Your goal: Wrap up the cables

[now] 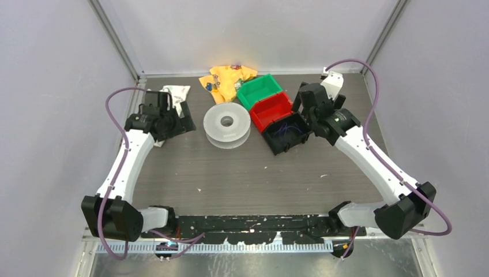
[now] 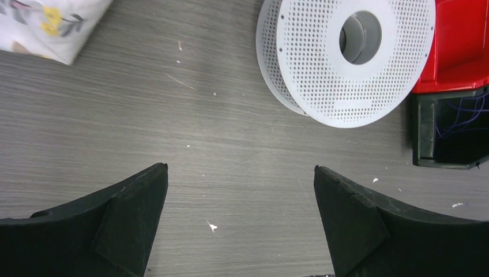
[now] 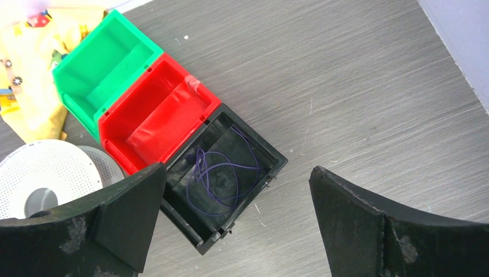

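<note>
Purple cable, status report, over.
Left gripper and right gripper open, empty. Thin dark-purple cable looped loose inside black plastic bin. White perforated spool left of it. Nothing covering cable.

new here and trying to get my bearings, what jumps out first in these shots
A green bin, a red bin and a black bin in a row at the back right of the table stand out most, with loose purple wire looped inside the black one. Next comes the white perforated spool lying flat mid-table, and a yellow cloth bunched at the back edge.
</note>
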Robot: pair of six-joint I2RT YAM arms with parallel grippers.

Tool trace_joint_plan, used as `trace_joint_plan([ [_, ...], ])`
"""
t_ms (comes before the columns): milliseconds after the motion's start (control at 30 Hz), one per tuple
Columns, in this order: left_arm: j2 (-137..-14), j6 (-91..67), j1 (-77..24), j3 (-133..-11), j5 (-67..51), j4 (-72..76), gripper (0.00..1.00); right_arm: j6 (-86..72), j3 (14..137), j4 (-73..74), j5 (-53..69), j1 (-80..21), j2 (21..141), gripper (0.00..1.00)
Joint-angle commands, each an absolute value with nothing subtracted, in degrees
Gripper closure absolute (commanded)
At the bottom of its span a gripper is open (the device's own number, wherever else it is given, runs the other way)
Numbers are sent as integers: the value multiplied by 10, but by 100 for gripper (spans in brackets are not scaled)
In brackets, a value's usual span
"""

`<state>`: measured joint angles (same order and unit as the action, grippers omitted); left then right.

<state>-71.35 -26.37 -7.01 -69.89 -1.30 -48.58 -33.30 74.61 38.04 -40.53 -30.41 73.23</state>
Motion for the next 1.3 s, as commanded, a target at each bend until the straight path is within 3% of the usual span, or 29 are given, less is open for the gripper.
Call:
trace_joint_plan([
  [0, -704, -285, -69, -671, -76, -432, 0, -331, 752, 409, -391, -304, 744, 0],
  [300, -717, -330, -69, -632, -110, -359, 0, -346, 762, 370, -149, -316, 858, 0],
  [533, -791, -352, -68, -653, -160, -359, 0, -346, 776, 359, -135, -330, 911, 0],
  [733, -878, -449, -59, -622, -225, -214, 16, -329, 781, 368, -152, -331, 899, 0],
  [833, -916, -500, -53, -589, -279, -103, 17, -329, 773, 372, -154, -331, 888, 0],
  [1067, -967, -598, -49, -490, -322, 147, 28, -344, 751, 372, -156, -331, 857, 0],
  [1267, -1008, -666, -50, -445, -336, 305, 49, -349, 745, 379, -162, -330, 845, 0],
])
